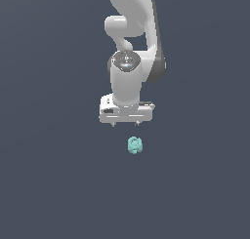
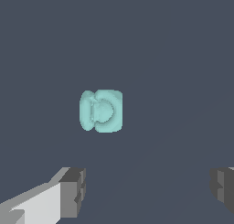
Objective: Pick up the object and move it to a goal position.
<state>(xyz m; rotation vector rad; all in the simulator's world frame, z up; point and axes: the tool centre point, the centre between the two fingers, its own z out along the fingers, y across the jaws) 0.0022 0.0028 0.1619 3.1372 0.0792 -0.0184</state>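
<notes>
My gripper [image 1: 125, 123] spread wide and empty, fingers [image 2: 73, 191] well apart, teal object [image 1: 135, 145] on the grey floor [image 1: 49, 184] just below it, untouched, no legible markings on either.

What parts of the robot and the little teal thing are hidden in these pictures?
- Arm, exterior view: its upper part is cut off by the top edge.
- Fingers, wrist view: only the tips show; the bottom and side edges cut off the rest.
- Teal thing, exterior view: small, but its bumps still show; its underside is hidden in both views.
- Goal position: no marker shows in either view.
</notes>
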